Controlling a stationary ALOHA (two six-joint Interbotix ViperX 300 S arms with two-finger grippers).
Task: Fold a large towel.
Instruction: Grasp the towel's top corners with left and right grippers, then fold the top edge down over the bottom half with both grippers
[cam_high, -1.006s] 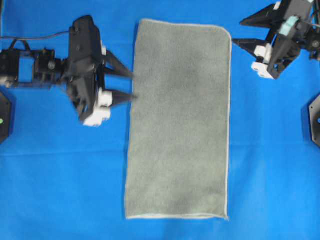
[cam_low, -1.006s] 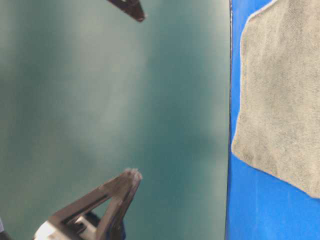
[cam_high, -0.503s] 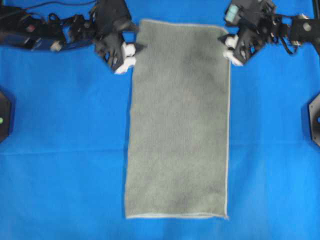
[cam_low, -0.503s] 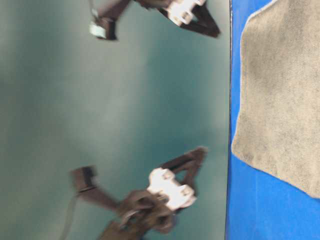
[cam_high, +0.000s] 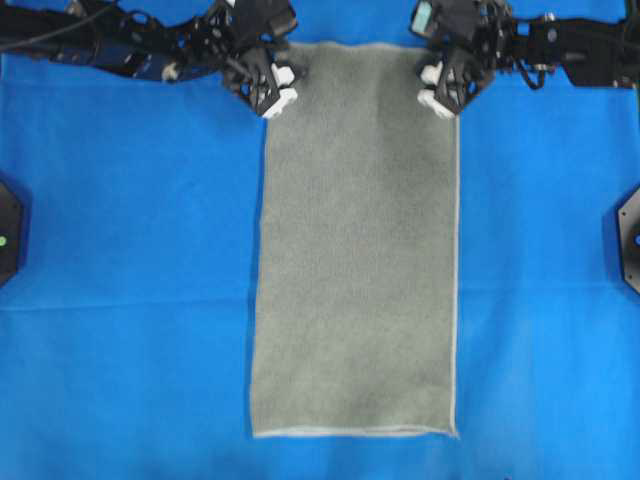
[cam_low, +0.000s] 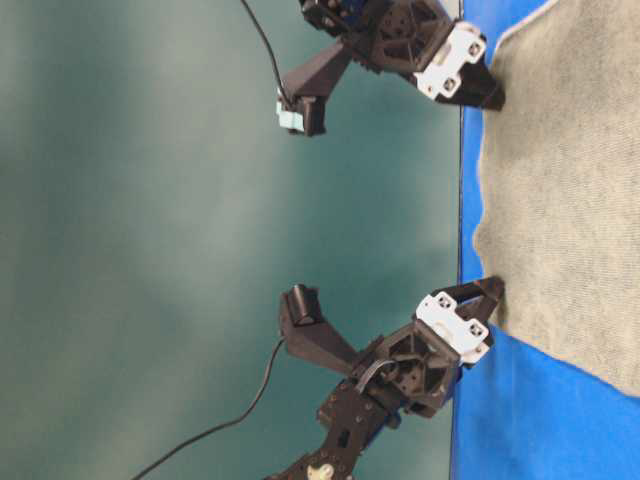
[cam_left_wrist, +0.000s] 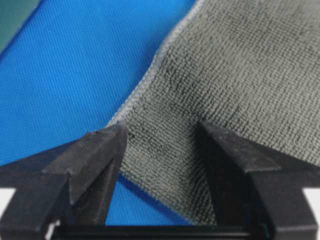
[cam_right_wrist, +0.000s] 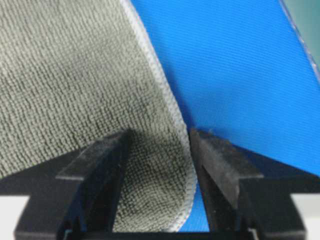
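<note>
**Grippers at the towel's far corners**

Fingers of my left gripper (cam_left_wrist: 162, 150) stand spread, and the near corner of the towel (cam_left_wrist: 240, 75) lies between them, its whitish hem running just beside the left finger (cam_left_wrist: 95, 160). The cloth's edge lifts slightly off the blue sheet (cam_left_wrist: 75, 60) there, with a dark shadow under it. Nothing is pinched; the pads stand apart with cloth in the gap.

My right gripper (cam_right_wrist: 160, 165) is likewise spread. The towel's rounded corner curls up between its two fingers, the hem bending close along the inner face of the right finger (cam_right_wrist: 220, 165). I cannot tell whether the cloth touches that finger.

From overhead, my left gripper (cam_high: 275, 85) sits at the top left corner of the towel (cam_high: 355, 260) and my right gripper (cam_high: 440, 85) at the top right corner, the arms reaching in from the left and right sides. The towel lies flat and long down the middle of the blue sheet (cam_high: 120, 300), its hem visible along the right side and the bottom edge.

In the table-level view, both grippers (cam_low: 485, 300) (cam_low: 490, 85) have their tips down at the towel's (cam_low: 570, 180) edge, which ripples a little between them.
</note>
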